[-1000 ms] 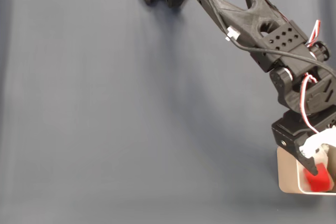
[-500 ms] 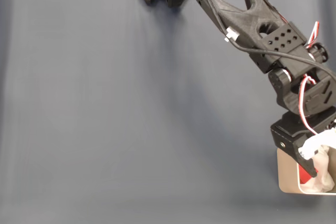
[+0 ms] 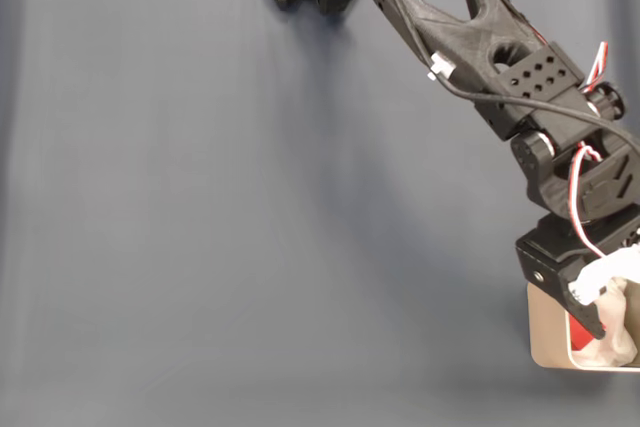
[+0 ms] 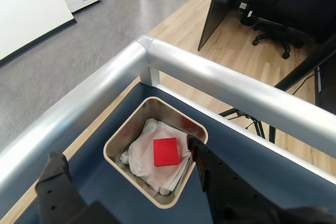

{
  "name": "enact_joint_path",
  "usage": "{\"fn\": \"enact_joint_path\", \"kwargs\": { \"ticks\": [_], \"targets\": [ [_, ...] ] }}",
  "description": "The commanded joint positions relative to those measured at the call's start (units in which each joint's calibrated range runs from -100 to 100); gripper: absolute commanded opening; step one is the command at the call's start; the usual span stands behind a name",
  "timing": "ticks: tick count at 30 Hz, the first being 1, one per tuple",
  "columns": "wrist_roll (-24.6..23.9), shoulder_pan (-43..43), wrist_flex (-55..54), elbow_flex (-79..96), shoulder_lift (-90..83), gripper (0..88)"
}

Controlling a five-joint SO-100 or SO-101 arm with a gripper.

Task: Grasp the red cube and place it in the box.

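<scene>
**What is hidden or cut off**

In the fixed view, the box (image 3: 548,332) is cut off by the right edge, and much of its opening is covered by the gripper (image 3: 605,309). Of the red cube (image 3: 577,329), only a thin sliver is seen beside the black finger. The arm's base is cropped by the top edge.

In the wrist view, the black fingers (image 4: 58,182) are cut by the bottom edge, and the box's right rim (image 4: 195,132) is partly hidden behind one fingertip. The office chair (image 4: 273,38) is partly hidden by a dark panel.
</scene>
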Motion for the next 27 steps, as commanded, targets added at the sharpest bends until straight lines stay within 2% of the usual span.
{"fn": "enact_joint_path", "kwargs": {
  "ticks": [1, 5, 7, 8, 10, 11, 12, 13, 21, 27],
  "targets": [
    [0.1, 0.7, -1.5, -3.0, -1.0, 49.9],
    [0.0, 0.7, -1.5, -3.0, -1.2, 49.3],
    [0.3, 0.8, -1.2, -3.0, -1.3, 45.9],
    [0.6, 0.9, -0.8, -2.9, -1.4, 39.9],
    [0.7, 1.2, -0.6, -2.2, -2.1, 17.0],
    [0.9, 1.7, -0.6, -1.7, -2.5, 8.5],
    [1.0, 2.2, -0.6, -1.2, -3.1, 2.1],
    [1.0, 3.1, -0.6, -0.5, -3.8, 0.0],
    [0.7, 15.8, -5.6, 11.9, -16.3, 0.0],
    [-0.1, 23.6, -6.7, 32.5, -35.6, 0.0]
  ]
}}
